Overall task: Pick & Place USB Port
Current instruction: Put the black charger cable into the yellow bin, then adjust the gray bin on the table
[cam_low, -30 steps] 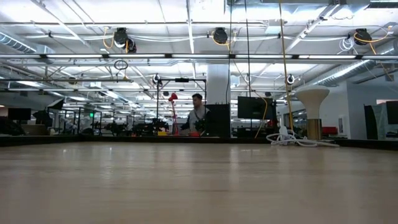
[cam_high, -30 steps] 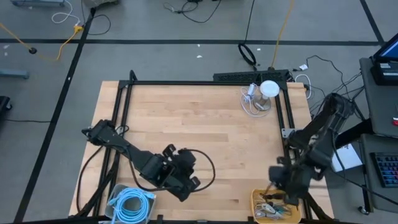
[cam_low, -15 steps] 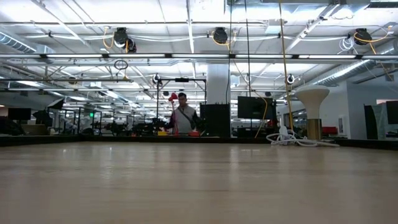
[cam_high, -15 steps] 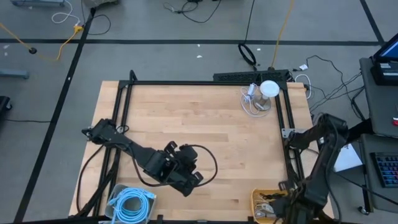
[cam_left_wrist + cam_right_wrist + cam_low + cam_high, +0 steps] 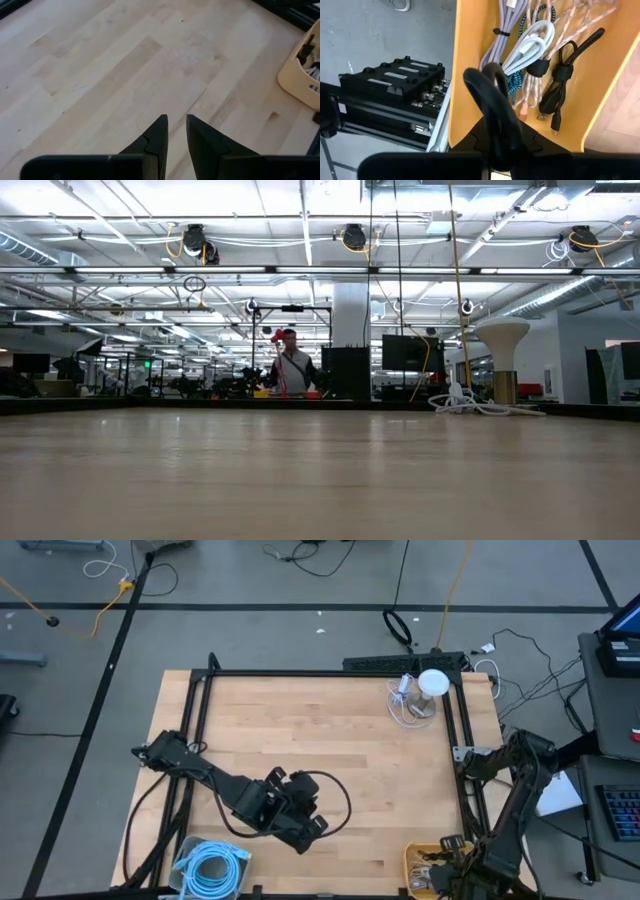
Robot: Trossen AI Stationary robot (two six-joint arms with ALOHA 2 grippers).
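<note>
My right gripper [image 5: 462,862] [image 5: 495,134] hangs over the yellow bin [image 5: 415,862] [image 5: 600,85] at the table's near right corner. It is shut on a glossy black USB cord [image 5: 487,90], whose plug is hidden. The bin holds several bundled cords: purple, white [image 5: 530,47], braided pink, and a black one [image 5: 560,95]. My left gripper [image 5: 312,827] [image 5: 177,122] hovers over bare wood near the table's front middle. Its fingers stand a narrow gap apart with nothing between them. My right gripper pinches a bent loop of the black cord [image 5: 497,117] between its two shut fingers, coming steeply from above. The loop's bend [image 5: 479,79] sticks out past the fingertips over the bin's wall. I cannot tell whether the cord touches the bin.
A bin with a coiled light-blue cable [image 5: 212,868] sits at the near left corner. A white domed stand with a white cord [image 5: 430,685] [image 5: 503,355] stands at the far right. A black frame [image 5: 330,673] borders the table. A person [image 5: 290,370] stands far behind it.
My right gripper has swung toward the table's near edge and sunk over the yellow bin, turning as it went and staying shut on the black cord. The person in the background has stepped a little to the left.
</note>
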